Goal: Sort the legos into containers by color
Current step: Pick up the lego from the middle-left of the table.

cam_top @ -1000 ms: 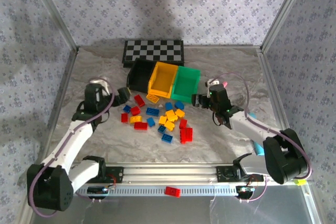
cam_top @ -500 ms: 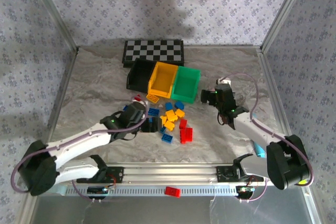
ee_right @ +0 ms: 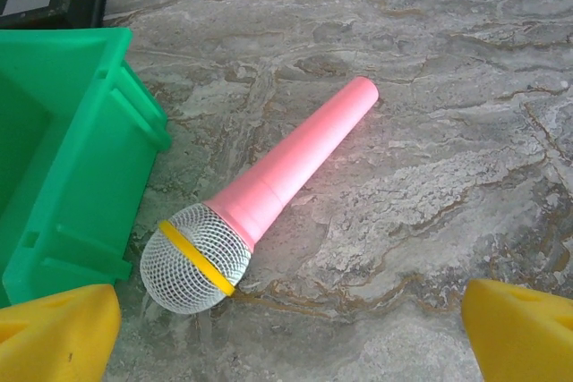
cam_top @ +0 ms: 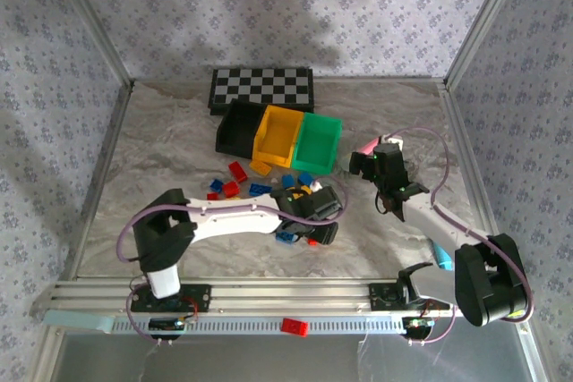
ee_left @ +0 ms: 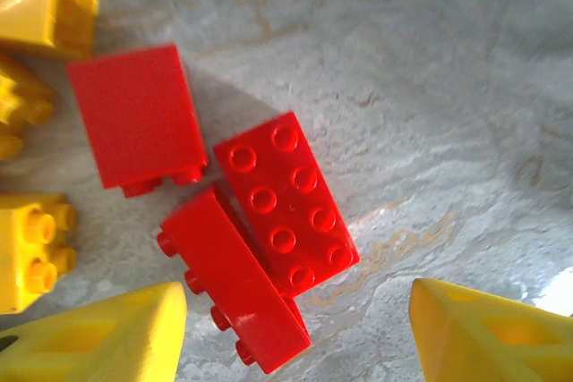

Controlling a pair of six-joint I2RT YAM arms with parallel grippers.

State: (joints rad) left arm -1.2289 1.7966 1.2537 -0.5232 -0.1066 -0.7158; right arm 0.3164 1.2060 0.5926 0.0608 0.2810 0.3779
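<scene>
Legos: red, yellow and blue legos (cam_top: 235, 172) lie loose on the marbled table (cam_top: 161, 149), just in front of the bins.
Red cluster: a studs-up red brick (ee_left: 286, 203) touches a side-lying red brick (ee_left: 235, 297). A smooth-faced red brick (ee_left: 134, 114) sits just beside them, with yellow bricks (ee_left: 31, 252) at the left.
Left gripper: the left gripper (ee_left: 295, 337) has its jaws partly apart, straddling the cluster with nothing clamped. Whether one fingertip (ee_left: 107, 337) brushes the side-lying red brick is hard to tell.
Containers: the black bin (cam_top: 235, 127), yellow bin (cam_top: 277, 136) and green bin (cam_top: 318, 142) stand side by side before the checkered board (cam_top: 261, 89).
Right gripper: the right gripper (ee_right: 286, 337) is spread wide and empty, over a pink microphone (ee_right: 269, 194) that lies just beside the green bin.
</scene>
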